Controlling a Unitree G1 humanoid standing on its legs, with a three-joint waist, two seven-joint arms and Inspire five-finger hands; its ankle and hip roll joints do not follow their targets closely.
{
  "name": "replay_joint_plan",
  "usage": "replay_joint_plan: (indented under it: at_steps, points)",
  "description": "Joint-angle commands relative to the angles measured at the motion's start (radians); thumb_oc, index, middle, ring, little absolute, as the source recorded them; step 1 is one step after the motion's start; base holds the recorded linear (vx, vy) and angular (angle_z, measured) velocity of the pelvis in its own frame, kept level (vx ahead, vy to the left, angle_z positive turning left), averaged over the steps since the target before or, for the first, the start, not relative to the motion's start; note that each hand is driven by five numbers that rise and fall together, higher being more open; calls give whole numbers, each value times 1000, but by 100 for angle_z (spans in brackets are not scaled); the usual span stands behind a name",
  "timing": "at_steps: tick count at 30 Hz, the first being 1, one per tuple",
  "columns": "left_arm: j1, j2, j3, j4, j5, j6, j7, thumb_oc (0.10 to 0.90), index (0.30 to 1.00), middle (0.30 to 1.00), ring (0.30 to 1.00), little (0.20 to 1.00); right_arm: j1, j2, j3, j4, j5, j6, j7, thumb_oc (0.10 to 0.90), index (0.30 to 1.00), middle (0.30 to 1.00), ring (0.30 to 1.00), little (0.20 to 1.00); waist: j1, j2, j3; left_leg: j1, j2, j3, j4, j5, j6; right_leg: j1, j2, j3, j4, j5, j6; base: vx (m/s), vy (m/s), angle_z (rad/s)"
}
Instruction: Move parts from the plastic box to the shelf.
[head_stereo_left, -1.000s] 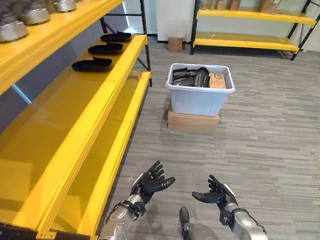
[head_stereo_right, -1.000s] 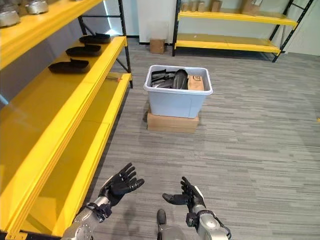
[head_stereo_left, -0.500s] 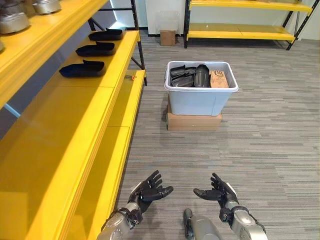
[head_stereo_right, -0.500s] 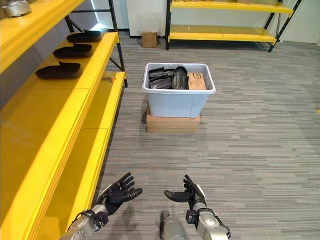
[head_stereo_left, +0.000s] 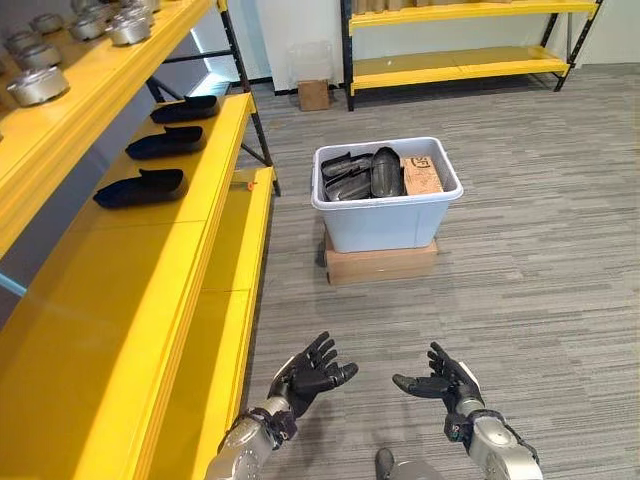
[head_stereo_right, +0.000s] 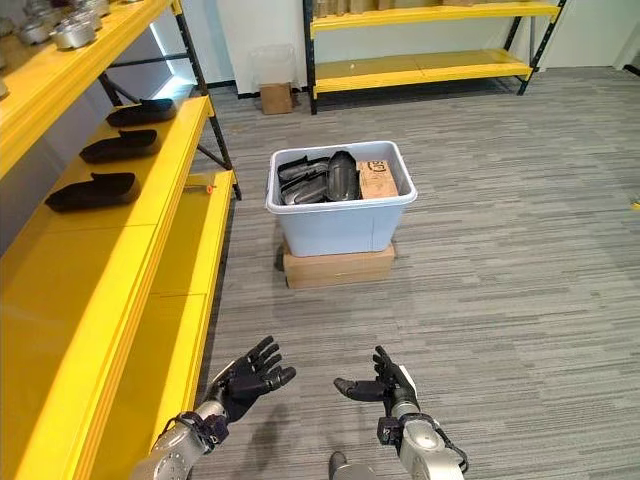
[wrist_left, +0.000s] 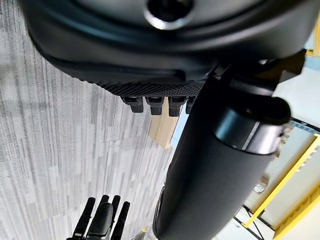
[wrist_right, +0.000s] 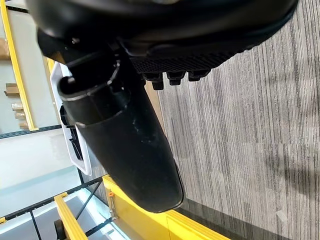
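- Left eye view: at upper centre, pale plastic box (head_stereo_left: 386, 208) on a brown carton (head_stereo_left: 381, 263); inside, dark curved parts (head_stereo_left: 360, 175) piled beside a small cardboard box (head_stereo_left: 421, 176) with dark print too small to read. Along the left, yellow shelf (head_stereo_left: 150, 260) carrying three black parts (head_stereo_left: 140, 187) in a row; metal pots (head_stereo_left: 38, 85) on the tier above. Low in frame, left hand (head_stereo_left: 308, 372) and right hand (head_stereo_left: 438, 377), fingers spread wide, holding nothing.
- Right eye view: same layout; a small carton (head_stereo_right: 271, 97) against the far wall, upper left.
- Left wrist view: straight fingers over grey floor (wrist_left: 55, 150).
- Right wrist view: fingers extended, empty.
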Motion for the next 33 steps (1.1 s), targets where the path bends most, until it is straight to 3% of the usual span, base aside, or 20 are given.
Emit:
replay_joint_plan:
  at_steps: [1, 4, 12, 15, 16, 17, 18, 20, 22, 23, 24, 25, 27, 28, 29, 33]
  points:
    - [-28, -4, -2, -67, -22, -60, -48, 900, 1000, 1000, 1000, 1000, -31, 6, -9, -73, 24, -60, 0, 900, 1000, 1000, 1000, 1000, -3, -21, -35, 10, -21, 5, -147, 136, 73, -25, 17, 3, -80, 37, 87, 89, -88, 9]
    - [-28, -7, 4, -72, -18, -65, -53, 900, 1000, 1000, 1000, 1000, -27, 6, -8, -72, 19, -61, 6, 900, 1000, 1000, 1000, 1000, 2, -27, -32, -26, -13, 0, -93, 158, 69, -3, 24, 19, -78, 21, 74, 106, -132, 0]
    - [-30, -6, 16, -61, -23, -73, -39, 900, 1000, 1000, 1000, 1000, -37, 1, 3, -52, 31, -62, 24, 900, 1000, 1000, 1000, 1000, 18, -31, -35, -65, -3, 23, 47, 199, 46, 32, 27, -20, -81, -13, 42, 62, -128, -10]
    - [-26, -7, 23, -56, -30, -91, -29, 900, 1000, 1000, 1000, 1000, -32, -2, 11, -46, 31, -60, 45, 900, 1000, 1000, 1000, 1000, 27, -37, -34, -105, -2, 42, 199, 254, 19, 56, 26, -42, -81, -34, 16, 45, -181, -7]
    - [-22, -6, 29, -59, -27, -96, -28, 900, 1000, 1000, 1000, 1000, -28, -6, 15, -43, 31, -65, 54, 900, 1000, 1000, 1000, 1000, 33, -44, -29, -142, 2, 50, 328, 269, 9, 67, 21, -52, -79, -40, 4, 42, -262, -5]
    - [-21, -6, 39, -77, -28, -85, -16, 900, 1000, 1000, 1000, 1000, -30, -7, 23, -37, 28, -64, 55, 900, 1000, 1000, 1000, 1000, 46, -56, -13, -228, 15, 59, 484, 253, 17, 92, 12, -55, -83, -40, -4, 40, -229, 3]
    - [-21, -5, 42, -81, -25, -84, -15, 900, 1000, 1000, 1000, 1000, -33, -7, 24, -33, 30, -66, 57, 900, 1000, 1000, 1000, 1000, 50, -57, -10, -245, 17, 61, 491, 244, 23, 98, 11, -52, -85, -39, -2, 43, -147, 9]
    - [-18, 2, 49, -89, -28, -87, -12, 900, 1000, 1000, 1000, 1000, -44, -4, 23, -20, 32, -67, 74, 900, 1000, 1000, 1000, 1000, 59, -58, 1, -271, 34, 84, 424, 205, 45, 112, 9, -39, -93, -33, 11, 62, -24, -6]
    - [-21, 18, 63, -97, -48, -83, 0, 900, 1000, 1000, 1000, 1000, -58, 1, 20, -17, 15, -55, 93, 900, 1000, 1000, 1000, 1000, 61, -61, 10, -266, 59, 129, 271, 161, 72, 121, 3, -27, -96, -29, 28, 71, 62, -10]
    - [-38, 24, 72, -85, -68, -88, 0, 900, 1000, 1000, 1000, 1000, -74, -1, 29, -15, 6, -45, 97, 900, 1000, 1000, 1000, 1000, 65, -59, 22, -276, 61, 179, 84, 162, 77, 149, 2, -18, -117, -25, 43, 117, 128, -31]
    - [-41, 23, 72, -82, -71, -89, 1, 900, 1000, 1000, 1000, 1000, -76, -2, 32, -13, 5, -43, 97, 900, 1000, 1000, 1000, 1000, 66, -53, 25, -277, 59, 173, 47, 145, 64, 172, 6, -13, -126, -36, 53, 116, 126, -32]
    - [-44, 22, 72, -79, -73, -91, 3, 900, 1000, 1000, 1000, 1000, -77, -1, 35, -11, 4, -43, 97, 900, 1000, 1000, 1000, 1000, 68, -52, 26, -280, 52, 176, 6, 150, 64, 180, 5, -11, -133, -34, 57, 135, 92, -24]
    - [-54, 13, 83, -46, -78, -101, 7, 900, 1000, 1000, 1000, 1000, -85, 2, 58, -6, 1, -30, 95, 900, 1000, 1000, 1000, 1000, 89, -41, 20, -299, 21, 188, -232, 193, 55, 228, 14, -11, -169, -28, 76, 157, 101, -2]
    - [-53, 12, 87, -44, -76, -103, 5, 900, 1000, 1000, 1000, 1000, -84, 3, 63, -6, -3, -27, 97, 900, 1000, 1000, 1000, 1000, 94, -38, 17, -302, 21, 189, -272, 209, 50, 237, 18, -12, -174, -28, 78, 206, 54, -30]
    - [-45, 8, 96, -40, -74, -111, 5, 900, 1000, 1000, 1000, 1000, -79, 5, 73, -4, -11, -29, 108, 900, 1000, 1000, 1000, 1000, 106, -31, 18, -321, 32, 188, -342, 277, 28, 262, 31, -12, -174, -38, 76, 135, 5, -33]
    - [-45, 7, 115, -16, -70, -129, 13, 900, 1000, 1000, 1000, 1000, -91, 2, 93, 10, -10, -28, 138, 900, 1000, 1000, 1000, 1000, 121, -30, 21, -321, 45, 178, -359, 286, 30, 272, 39, -16, -136, -71, 72, 125, -12, -52]
